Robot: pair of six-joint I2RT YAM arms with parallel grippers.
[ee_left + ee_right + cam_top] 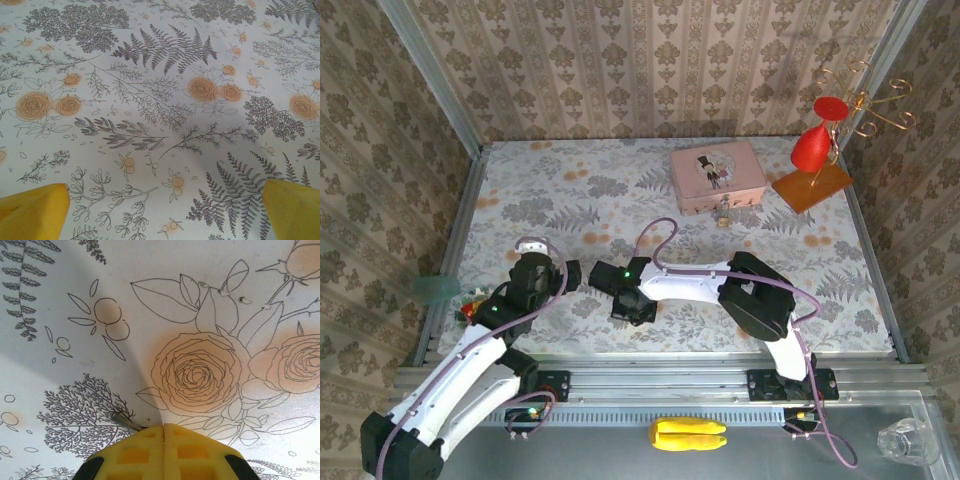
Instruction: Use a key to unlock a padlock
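Note:
The tiny brass padlock [723, 214] lies at the back of the table, against the front of the pink tin [717, 174]. Far from it, near the table's front middle, my right gripper [604, 278] [164, 428] is shut, its yellow tips pressed together just above the floral cloth. A thin grey sliver, the key [125, 420], sticks out to the left from under the left fingertip. My left gripper [569, 276] [165, 216] hovers beside the right one, open, with bare cloth between its yellow fingertips [35, 211].
A gold stand with red ornaments on a wooden base [812, 184] stands at the back right. Patterned walls enclose the table. A yellow object [688, 434] and a clear glass [906, 441] sit on the near ledge. A teal item [435, 288] lies at the left edge.

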